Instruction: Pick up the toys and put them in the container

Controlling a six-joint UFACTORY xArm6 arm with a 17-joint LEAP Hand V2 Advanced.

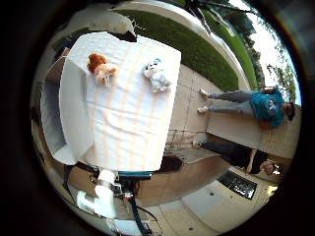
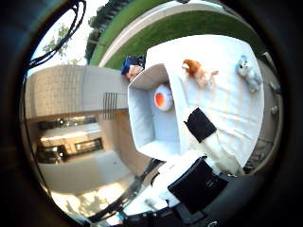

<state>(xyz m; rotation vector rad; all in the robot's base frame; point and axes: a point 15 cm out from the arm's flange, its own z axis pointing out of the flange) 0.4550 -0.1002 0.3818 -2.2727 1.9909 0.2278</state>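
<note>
**Q:** Where is your hand, and what is it doing?

**A:** My hand hangs well above the table, holding nothing. One white finger with a black pad reaches out straight over the cloth, so the hand reads as relaxed and spread, not pinching. I judge it sits this high to take in the whole table before I choose a toy.

**Q:** Where are the toys?

**A:** Take the container, a white open box at one edge of the table, as the landmark. A white and orange toy already lies inside it. The brown toy lies on the cloth just beside the container's wall. The grey toy lies farther out, well apart from the container, beyond the brown one.

**Q:** How many of each?

**A:** Three toys in all: one in the container, two left on the table. One container. The brown toy, being nearest, looks like the easier next pick.
</note>
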